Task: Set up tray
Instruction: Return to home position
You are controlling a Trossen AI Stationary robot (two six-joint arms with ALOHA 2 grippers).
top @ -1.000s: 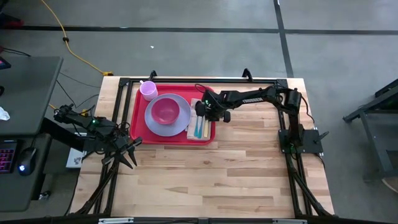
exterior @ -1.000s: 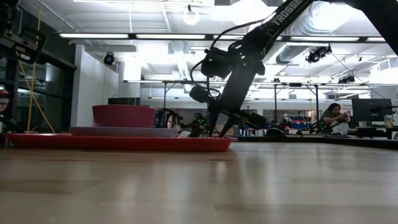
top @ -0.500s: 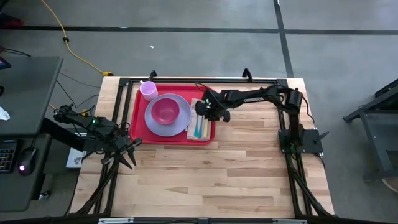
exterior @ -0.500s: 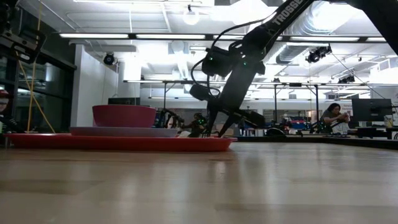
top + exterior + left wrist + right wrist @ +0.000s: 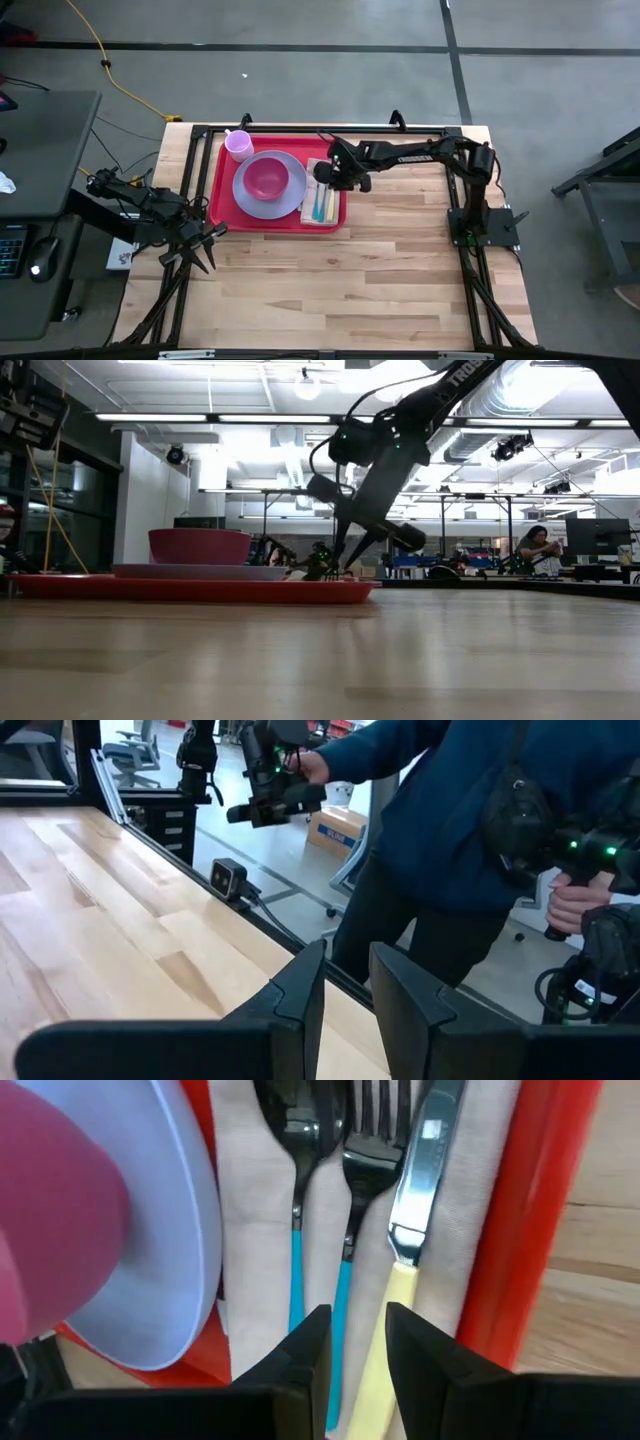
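I'm watching the tray (image 5: 222, 200) sitting on the table's left half, looking fully laid; the lavender plate (image 5: 268, 211) is carrying the pink bowl (image 5: 265, 178), with the cup (image 5: 238, 146) standing in a tray corner just beside it. On the plate's right the napkin (image 5: 255, 1280) is bearing the spoon (image 5: 296, 1270), fork (image 5: 343, 1280) and knife (image 5: 420, 1170) side by side, so nothing seems left to place. The right gripper (image 5: 357, 1312) is hanging over their handles, fingers slightly parted and gripping nothing. The left gripper (image 5: 347, 948), likewise parted and empty, is waiting off the tray by the table's left edge. Against a second ago, the right gripper is riding higher and tilting away from the napkin, apparently heading home; the tray's contents are lying unchanged.
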